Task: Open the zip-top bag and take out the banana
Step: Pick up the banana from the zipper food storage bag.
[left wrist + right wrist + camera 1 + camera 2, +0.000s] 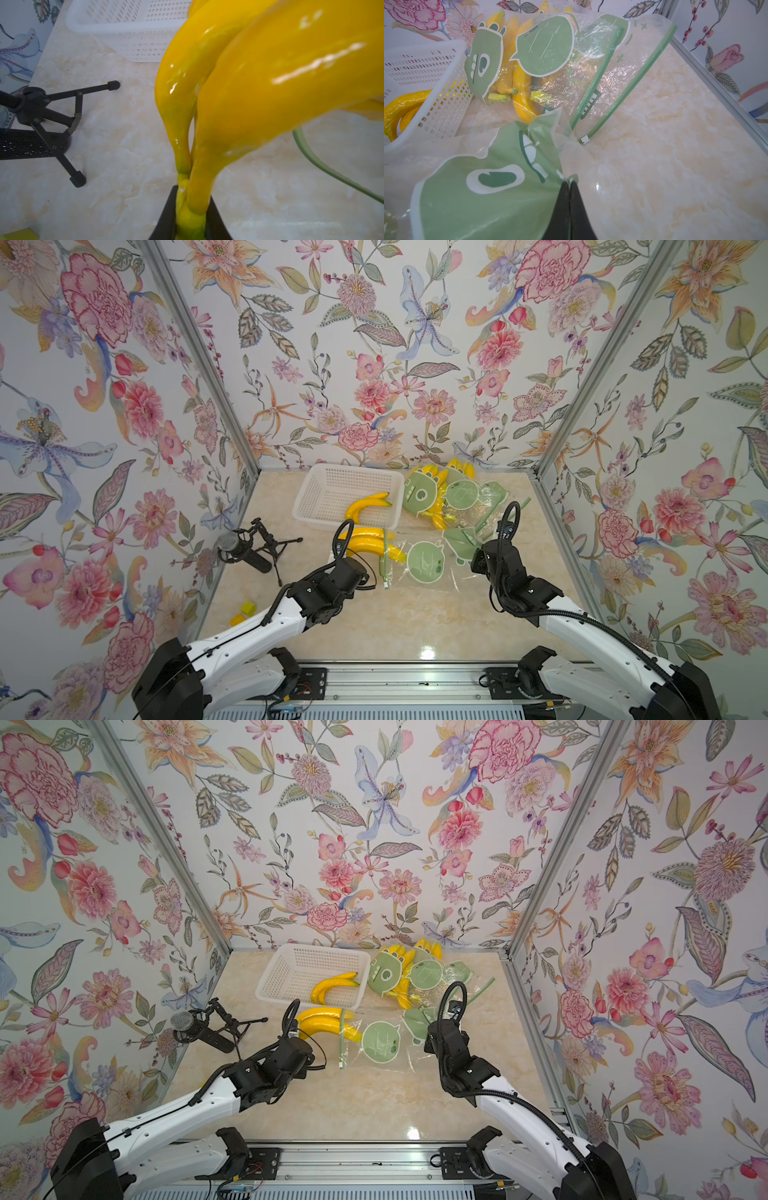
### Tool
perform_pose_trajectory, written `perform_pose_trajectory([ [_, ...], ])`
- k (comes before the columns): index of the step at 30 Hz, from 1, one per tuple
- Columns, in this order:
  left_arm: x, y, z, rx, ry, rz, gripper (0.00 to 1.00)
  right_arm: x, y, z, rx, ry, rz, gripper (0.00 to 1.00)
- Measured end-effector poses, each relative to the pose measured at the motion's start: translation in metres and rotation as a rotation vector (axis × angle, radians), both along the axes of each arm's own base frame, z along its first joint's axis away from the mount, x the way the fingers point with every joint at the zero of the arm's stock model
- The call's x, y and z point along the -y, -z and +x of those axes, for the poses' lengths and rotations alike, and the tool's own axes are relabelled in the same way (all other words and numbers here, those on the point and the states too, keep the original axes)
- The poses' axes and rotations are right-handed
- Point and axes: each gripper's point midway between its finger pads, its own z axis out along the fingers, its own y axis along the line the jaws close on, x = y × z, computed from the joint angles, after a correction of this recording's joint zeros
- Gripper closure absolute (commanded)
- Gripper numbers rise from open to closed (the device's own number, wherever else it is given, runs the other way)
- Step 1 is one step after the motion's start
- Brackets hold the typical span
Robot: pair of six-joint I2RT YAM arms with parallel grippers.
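Left tool [191, 200] clamps the banana [270, 72], right tool [569, 187] pinches the zip-top bag [483, 203]; wrist views show these grips most clearly.

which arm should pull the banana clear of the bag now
Left: the left gripper is shut on the banana stem, near the basket; the right gripper only pinches the bag.

**A robot test cell dressed up as a room**

This was a lab rig, not a home. Floral wallpaper panels [374, 344] sat in bare aluminium posts [202, 356] around a marble-look bench [415, 614]. The left arm [249, 630] and right arm [590, 630] rose from a metal rail [395, 682]. A tripod microphone [232, 545] and a glossy, plastic-looking banana [365, 546] lay on the bench.
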Motion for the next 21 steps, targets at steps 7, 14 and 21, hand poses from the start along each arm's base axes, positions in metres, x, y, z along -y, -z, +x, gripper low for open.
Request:
perform_pose_trajectory([
  [7, -0.032, -0.088, 0.032, 0.147, -0.164, -0.014, 0.9, 0.014, -0.008, -0.006, 0.015, 0.029, -0.017, 1.0],
  [14, -0.079, -0.136, 0.074, 0.184, -0.312, 0.018, 0.9, 0.024, -0.019, -0.011, 0.042, 0.051, -0.001, 1.0],
  [21, -0.07, -0.137, 0.156, 0.126, -0.303, 0.007, 0.92, 0.026, -0.023, -0.014, 0.051, 0.049, 0.007, 1.0],
])
